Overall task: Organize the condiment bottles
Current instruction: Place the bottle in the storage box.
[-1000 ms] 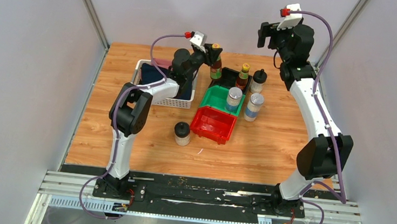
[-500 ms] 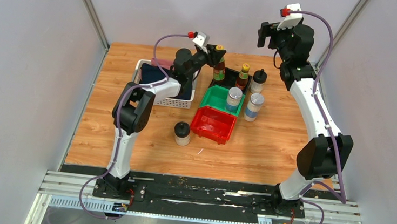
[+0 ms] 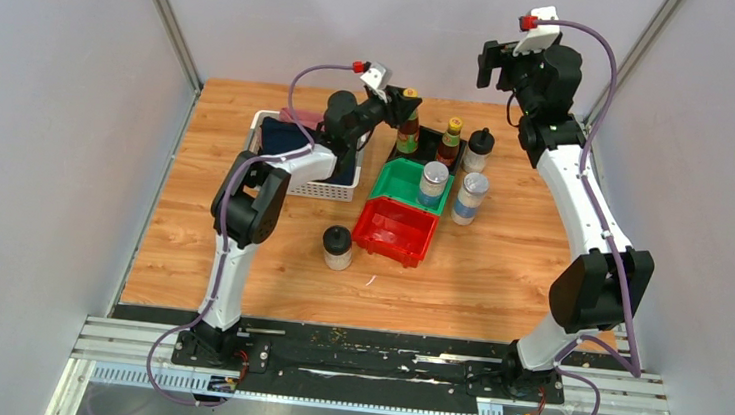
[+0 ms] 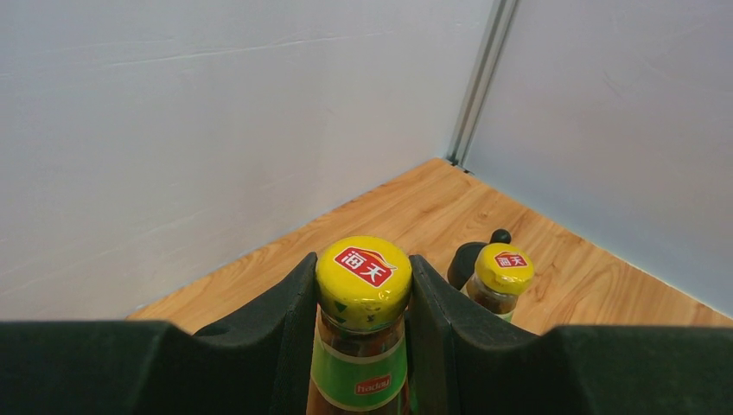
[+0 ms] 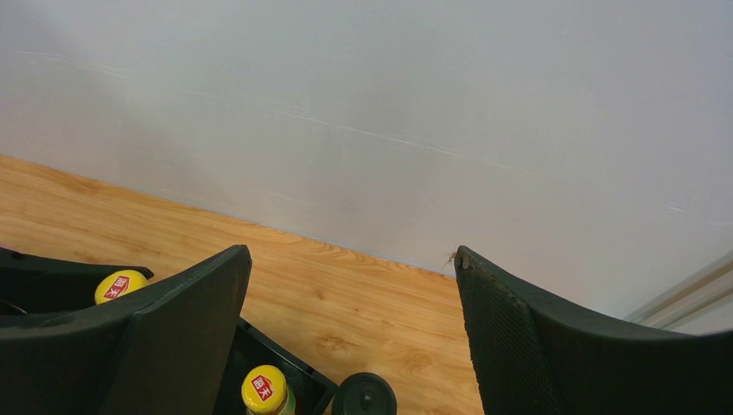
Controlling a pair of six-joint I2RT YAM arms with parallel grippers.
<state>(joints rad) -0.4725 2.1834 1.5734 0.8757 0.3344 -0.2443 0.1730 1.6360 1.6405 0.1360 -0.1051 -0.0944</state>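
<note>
My left gripper point(image 3: 401, 106) is shut on the neck of a slim dark sauce bottle point(image 4: 362, 346) with a yellow cap, held upright at the left end of the black bin point(image 3: 422, 158). A second yellow-capped sauce bottle point(image 3: 449, 141) stands in that bin. A black-lidded jar point(image 3: 478, 149) stands just right of it. One silver-lidded shaker point(image 3: 433, 183) is in the green bin point(image 3: 396, 182), another point(image 3: 469, 197) stands on the table beside it. A second black-lidded jar point(image 3: 337, 247) stands left of the red bin point(image 3: 396, 232). My right gripper point(image 3: 496, 66) hangs open, high above the back of the table.
A white basket point(image 3: 317, 189) holding dark cloth sits under my left forearm. The three bins form a diagonal row in mid-table. Grey walls close the back and both sides. Bare wooden table point(image 3: 498, 279) lies in front of the bins.
My left gripper has carried the sauce bottle a little to the right, to the black bin's left end. The right arm has not moved.
</note>
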